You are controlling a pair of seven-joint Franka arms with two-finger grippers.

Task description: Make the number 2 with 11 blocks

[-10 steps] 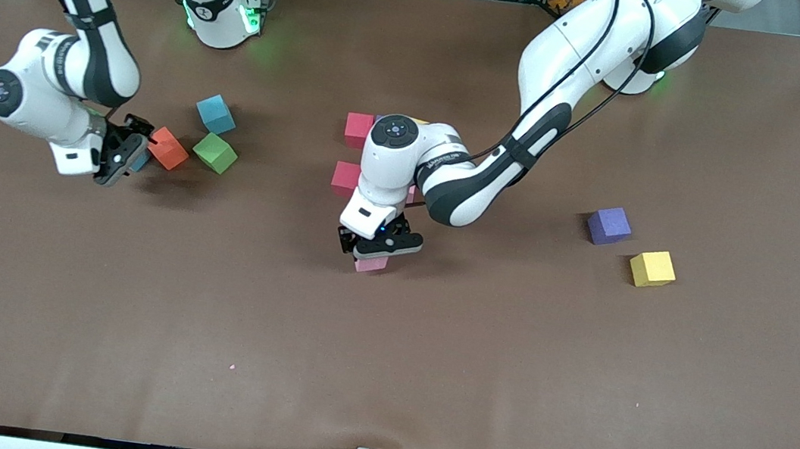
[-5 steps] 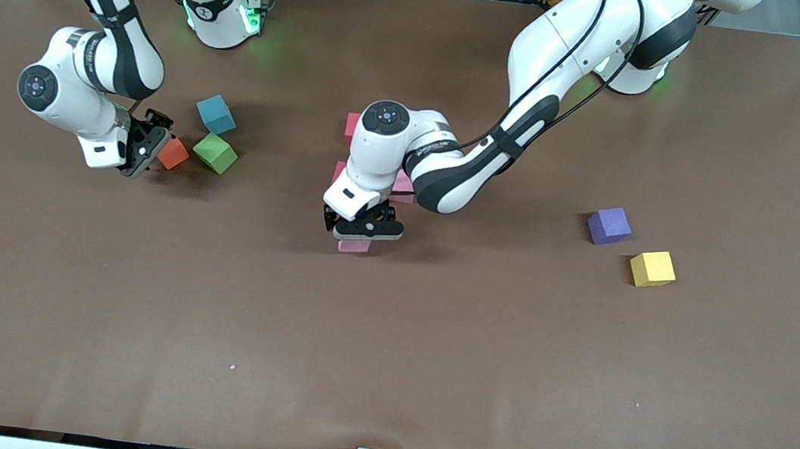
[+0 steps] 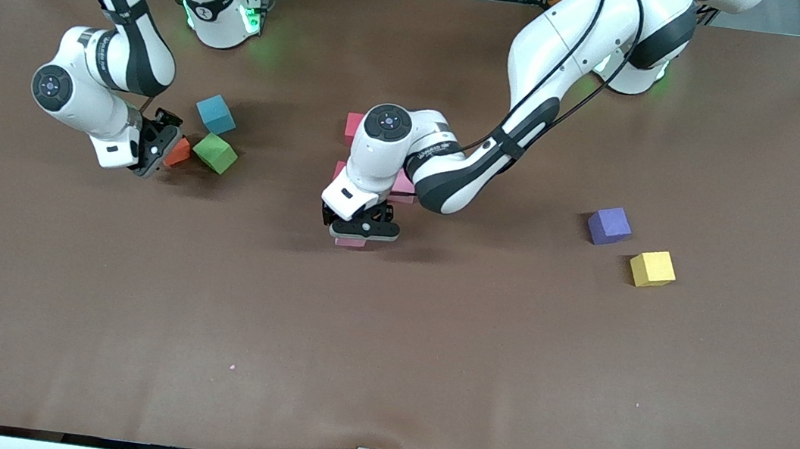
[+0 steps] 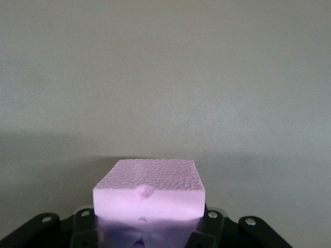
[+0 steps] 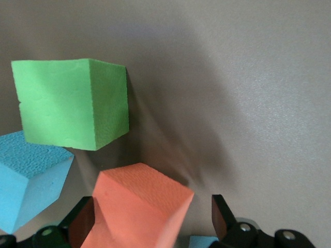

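Note:
My left gripper (image 3: 361, 232) is shut on a pink block (image 3: 350, 242), low over bare table beside the group of blocks in the middle. In the left wrist view the pink block (image 4: 150, 188) fills the jaws of the left gripper (image 4: 147, 230). Two red blocks (image 3: 352, 127) (image 3: 337, 169) and another pink block (image 3: 404, 184) peek out from under the left arm. My right gripper (image 3: 160, 142) is open and straddles an orange block (image 3: 179, 152). The orange block (image 5: 137, 212) sits cornerwise between the right gripper's (image 5: 152, 222) fingers (image 5: 221, 219). A green block (image 3: 215, 153) (image 5: 72, 103) lies beside it.
A light-blue cube (image 3: 216, 114) (image 5: 31, 181) stands beside the green block, farther from the front camera. A purple block (image 3: 609, 226) and a yellow block (image 3: 652, 268) lie toward the left arm's end of the table.
The left gripper carried the pink block toward the right arm's end, closer to the red blocks. The right gripper moved over to the orange block and now straddles it.

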